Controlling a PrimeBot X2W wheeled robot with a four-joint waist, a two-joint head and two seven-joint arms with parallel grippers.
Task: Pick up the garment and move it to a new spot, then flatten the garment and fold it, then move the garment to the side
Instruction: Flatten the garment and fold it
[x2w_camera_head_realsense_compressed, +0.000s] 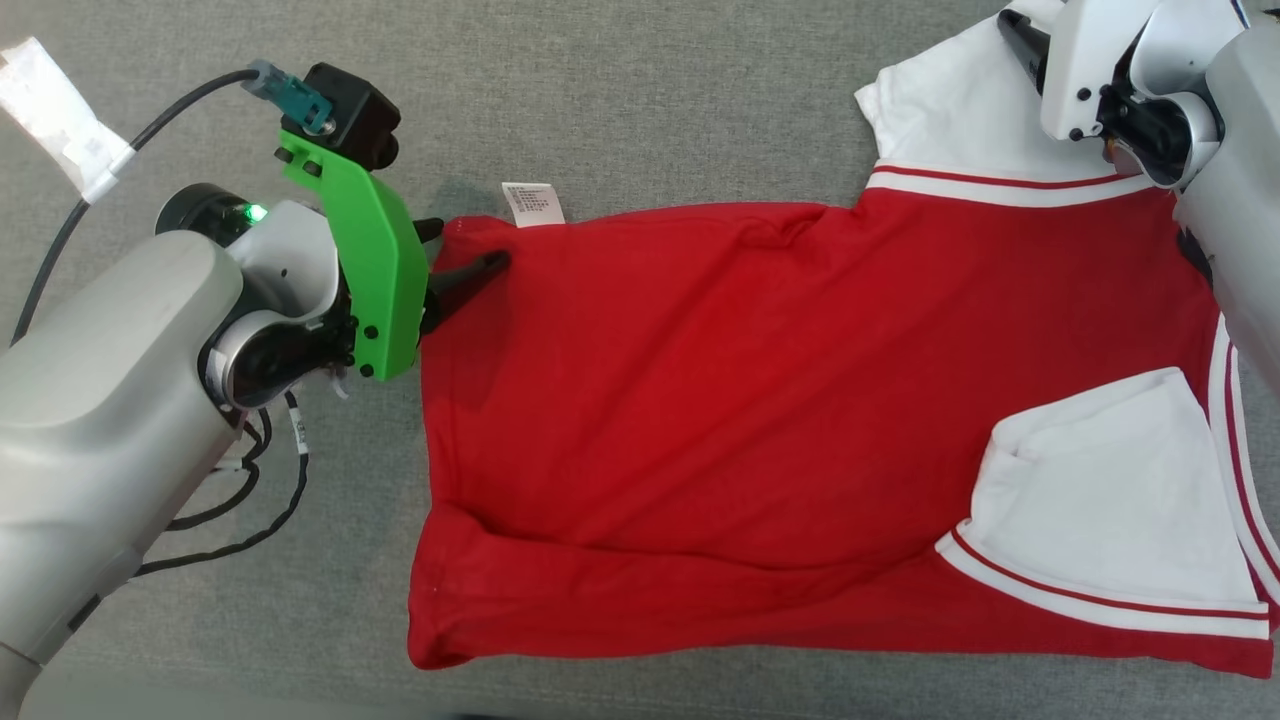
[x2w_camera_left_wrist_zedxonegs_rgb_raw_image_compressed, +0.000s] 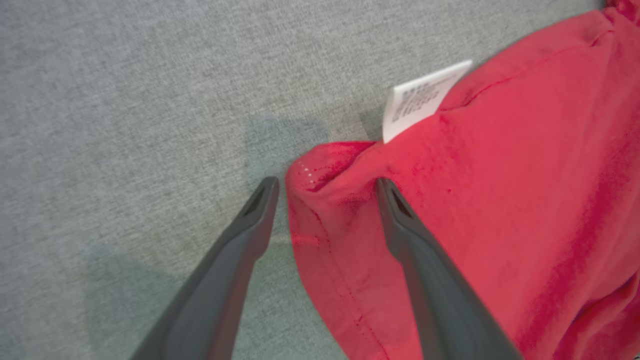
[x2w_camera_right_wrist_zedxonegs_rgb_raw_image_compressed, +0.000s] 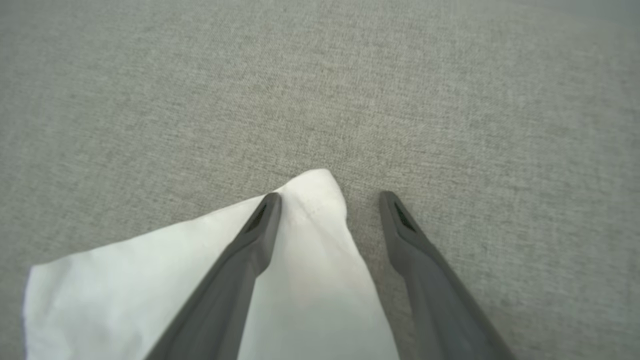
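A: So, how far along would you say it is?

B: Starting nearest the desk's near edge: the garment (x2w_camera_head_realsense_compressed: 720, 400) lies spread on the desk (x2w_camera_head_realsense_compressed: 650, 100). Its near long side looks turned in over the red body, and the near sleeve (x2w_camera_head_realsense_compressed: 1110, 480) lies folded onto that body. I'd judge the relocating and flattening done, and the fold begun.

A: And the far side?

B: Not folded yet. The far sleeve (x2w_camera_head_realsense_compressed: 960, 110) sticks out flat toward the desk's far edge, and the care label (x2w_camera_head_realsense_compressed: 533, 203) pokes out by the far hem corner (x2w_camera_left_wrist_zedxonegs_rgb_raw_image_compressed: 310, 170).

A: The hands?

B: Both spread, pinching nothing. The left hand (x2w_camera_left_wrist_zedxonegs_rgb_raw_image_compressed: 325, 186) straddles that hem corner, one finger over red cloth, the other over bare desk. The right hand (x2w_camera_right_wrist_zedxonegs_rgb_raw_image_compressed: 330, 197) straddles the tip of the far sleeve the same way.

A: So what remains?

B: By my reckoning, closing on those two corners, bringing the far half over toward the near edge, perhaps a further fold, then moving the bundle to the side.
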